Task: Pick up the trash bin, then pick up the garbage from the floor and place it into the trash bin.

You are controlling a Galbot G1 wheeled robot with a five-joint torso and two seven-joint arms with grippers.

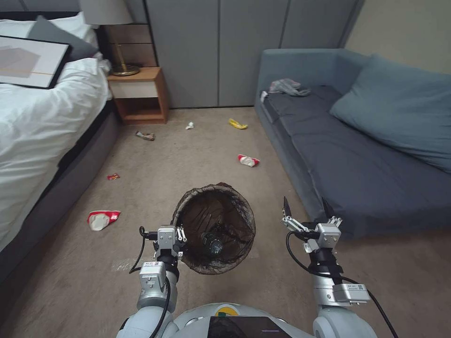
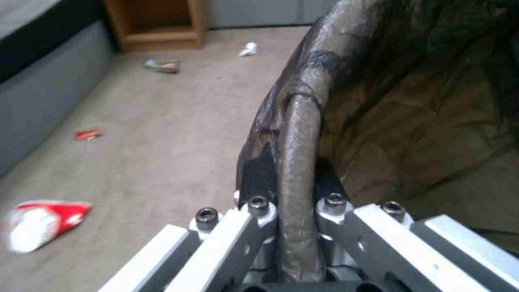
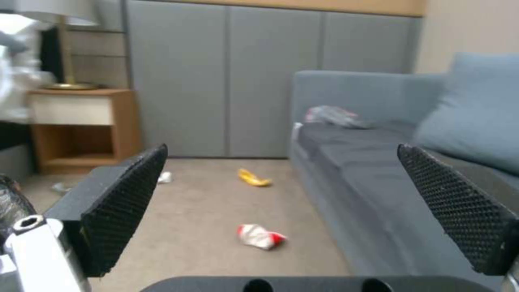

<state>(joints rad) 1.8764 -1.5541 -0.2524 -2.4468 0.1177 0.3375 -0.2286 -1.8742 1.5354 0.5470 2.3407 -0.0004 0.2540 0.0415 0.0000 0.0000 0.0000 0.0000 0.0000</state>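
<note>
the left gripper (image 1: 179, 233) is clamped on the near-left rim of the trash bin (image 1: 215, 228), held above the carpet (image 1: 197, 155) in front of the robot. the right gripper (image 1: 307, 206) hovers to the bin's right with fingers spread wide, empty. a red-and-white wrapper (image 1: 101, 218) lies left, another wrapper (image 1: 247, 160) and a yellow packet (image 1: 237, 124) farther off.

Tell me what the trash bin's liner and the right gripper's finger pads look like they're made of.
The trash bin is held at its rim by the left gripper; its liner looks like thin dark brown plastic film, glossy and wrinkled, slightly see-through. The right gripper hangs open beside the sofa; its pads look like black rubber, matte, with a fine dimpled grid. Either is a guess from looks.
</note>
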